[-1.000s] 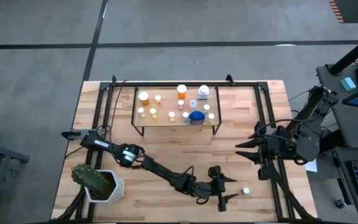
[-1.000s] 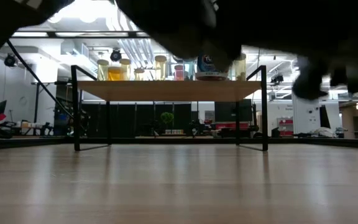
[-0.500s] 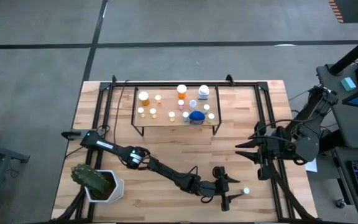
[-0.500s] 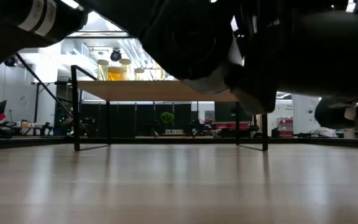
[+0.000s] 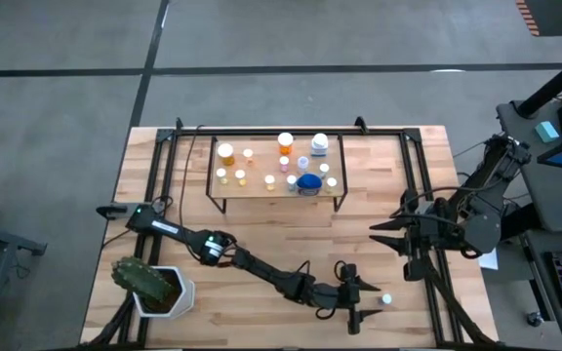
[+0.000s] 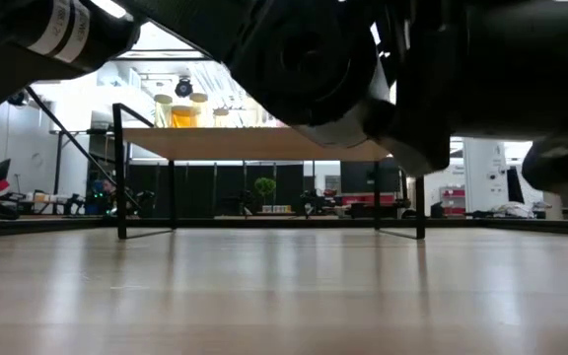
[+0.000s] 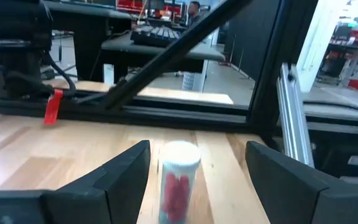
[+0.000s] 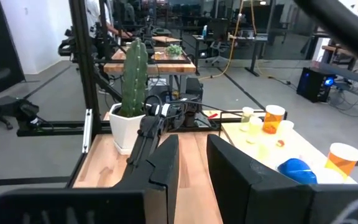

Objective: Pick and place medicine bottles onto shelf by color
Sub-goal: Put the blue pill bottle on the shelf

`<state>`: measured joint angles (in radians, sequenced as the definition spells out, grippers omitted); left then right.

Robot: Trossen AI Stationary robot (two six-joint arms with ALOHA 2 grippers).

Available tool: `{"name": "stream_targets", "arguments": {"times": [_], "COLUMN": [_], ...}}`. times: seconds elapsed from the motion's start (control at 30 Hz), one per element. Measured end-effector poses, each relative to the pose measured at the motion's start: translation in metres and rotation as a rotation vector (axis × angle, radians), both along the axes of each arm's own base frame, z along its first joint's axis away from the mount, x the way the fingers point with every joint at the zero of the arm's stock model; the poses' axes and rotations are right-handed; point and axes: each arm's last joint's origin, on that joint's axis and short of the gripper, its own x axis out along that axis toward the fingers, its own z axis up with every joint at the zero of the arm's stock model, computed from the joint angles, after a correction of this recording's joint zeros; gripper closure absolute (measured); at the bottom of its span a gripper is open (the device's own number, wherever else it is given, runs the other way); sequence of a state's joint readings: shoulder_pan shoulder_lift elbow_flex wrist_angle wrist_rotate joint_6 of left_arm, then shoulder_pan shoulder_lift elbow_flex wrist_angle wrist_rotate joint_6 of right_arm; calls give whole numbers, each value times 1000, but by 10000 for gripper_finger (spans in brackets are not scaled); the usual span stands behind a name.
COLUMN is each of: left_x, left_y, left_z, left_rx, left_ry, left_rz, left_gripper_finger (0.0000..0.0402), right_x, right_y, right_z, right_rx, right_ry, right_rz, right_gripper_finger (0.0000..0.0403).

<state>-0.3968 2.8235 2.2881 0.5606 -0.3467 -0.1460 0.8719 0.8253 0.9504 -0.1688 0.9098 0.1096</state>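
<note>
1. One small clear bottle with a white cap and red pills inside [image 7: 179, 180] stands upright on the big wooden table [image 5: 261, 234], near its front edge and toward the right front corner.
2. The left gripper [image 5: 367, 300] is stretched out low over the table, and its two dark fingers [image 7: 126, 171] are spread wide, one on each side of this bottle, not touching it.
3. In the high view the same bottle [image 5: 386, 299] shows as a little white dot just past the fingertips.
4. Many more tiny bottles stand on the low light-wood shelf with thin black legs [image 5: 261, 189] near the back edge of the table, with a wider blue bottle [image 5: 308, 182] among them.
5. A white pot with a green cactus [image 5: 154, 286] sits by the left front corner.
6. The right gripper [image 5: 381, 236] waits near the right edge of the table, with its fingers a little apart and holding nothing.
</note>
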Motion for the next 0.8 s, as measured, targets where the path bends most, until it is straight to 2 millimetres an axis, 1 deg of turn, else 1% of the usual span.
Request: {"name": "stream_targets", "arguments": {"times": [0.3, 0.5, 0.8], "left_x": [9, 10, 8], "left_y": [22, 22, 18], "left_z": [-4, -1, -2], "left_rx": [61, 55, 63], "left_ry": [28, 8, 17], "left_rz": [-11, -36, -114], "left_gripper_finger": [153, 153, 153], "right_x": [-2, -3, -5], "right_y": [-3, -4, -7], "right_z": [2, 3, 8], "right_rx": [-12, -26, -22], "right_ry": [-9, -13, -26], "right_rz": [-22, -31, -31], "right_gripper_finger": [330, 330, 330]}}
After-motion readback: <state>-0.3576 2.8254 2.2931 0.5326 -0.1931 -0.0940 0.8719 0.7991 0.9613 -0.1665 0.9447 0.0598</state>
